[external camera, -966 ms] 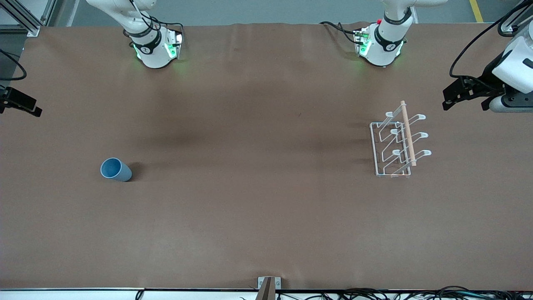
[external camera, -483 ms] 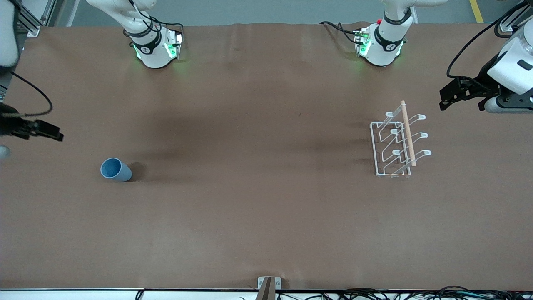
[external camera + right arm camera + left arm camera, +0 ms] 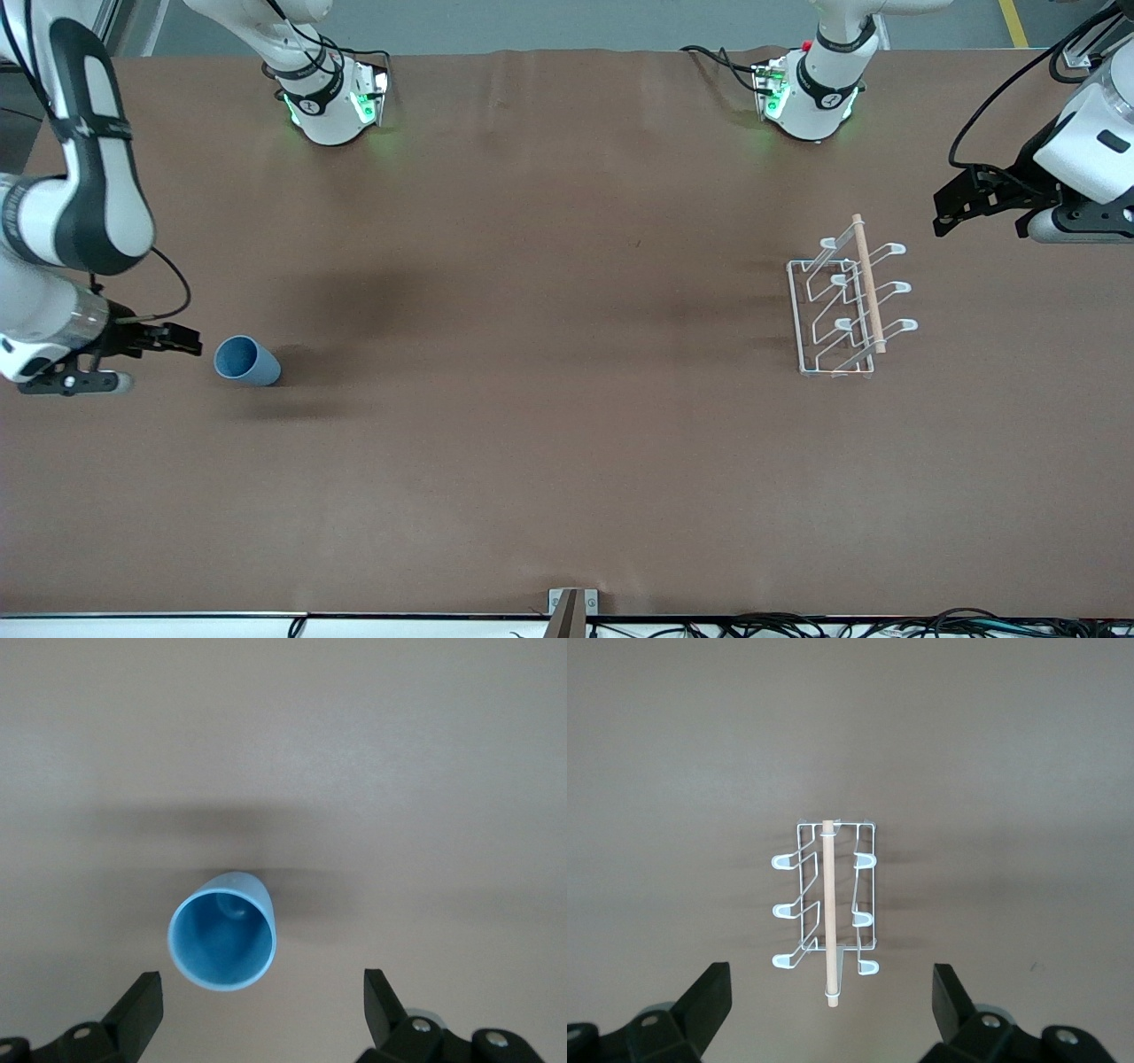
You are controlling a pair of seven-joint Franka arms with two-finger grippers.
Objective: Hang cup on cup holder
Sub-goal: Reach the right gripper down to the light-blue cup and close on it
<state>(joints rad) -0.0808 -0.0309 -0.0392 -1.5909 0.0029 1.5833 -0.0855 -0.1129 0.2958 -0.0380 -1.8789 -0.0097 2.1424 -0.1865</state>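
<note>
The light-blue cup (image 3: 246, 361) stands mouth up on the brown table toward the right arm's end; the right wrist view looks down into its blue inside (image 3: 223, 939). My right gripper (image 3: 182, 341) is open and empty in the air beside the cup, its fingers (image 3: 142, 1005) apart and just short of the cup (image 3: 263, 1014). The white wire cup holder (image 3: 846, 306) with its wooden rod stands toward the left arm's end and shows whole in the left wrist view (image 3: 826, 908). My left gripper (image 3: 982, 221) hangs open and empty beside the holder (image 3: 830, 1014).
The two arm bases (image 3: 332, 102) (image 3: 811, 97) stand along the table edge farthest from the front camera. A small bracket (image 3: 571, 607) and cables sit at the edge nearest to it. Bare brown table (image 3: 549, 354) lies between cup and holder.
My right arm has swung in from the table's end and its gripper has come down beside the cup. My left gripper has shifted slightly toward the holder. Cup and holder have not moved.
</note>
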